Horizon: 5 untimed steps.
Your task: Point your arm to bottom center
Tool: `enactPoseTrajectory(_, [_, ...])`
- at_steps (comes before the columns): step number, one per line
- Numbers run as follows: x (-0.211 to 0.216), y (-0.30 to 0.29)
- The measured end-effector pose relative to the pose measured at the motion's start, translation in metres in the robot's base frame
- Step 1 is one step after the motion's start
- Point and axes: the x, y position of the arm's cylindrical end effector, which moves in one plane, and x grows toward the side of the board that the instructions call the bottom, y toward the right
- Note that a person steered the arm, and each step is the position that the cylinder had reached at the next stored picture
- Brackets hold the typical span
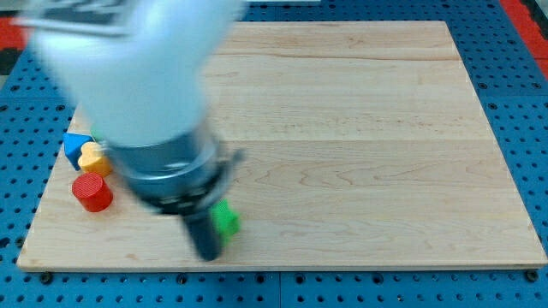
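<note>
My arm (pixel 145 77) is blurred and fills the view's upper left. Its dark rod ends at my tip (pixel 208 255), near the board's bottom edge, left of centre. A green block (pixel 226 220) sits just right of the rod, touching or nearly touching it, partly hidden. A red cylinder (pixel 92 192) lies at the view's left. Above it are a yellow block (pixel 94 159) and a blue block (pixel 75 145).
The wooden board (pixel 360 145) lies on a blue pegboard surface (pixel 522 103). The board's bottom edge runs just below my tip.
</note>
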Motion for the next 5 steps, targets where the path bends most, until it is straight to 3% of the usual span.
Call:
enactPoseTrajectory(1, [-0.037, 0.079])
enactPoseTrajectory(2, [-0.062, 0.116])
enactPoseTrajectory(5, [-0.059, 0.122])
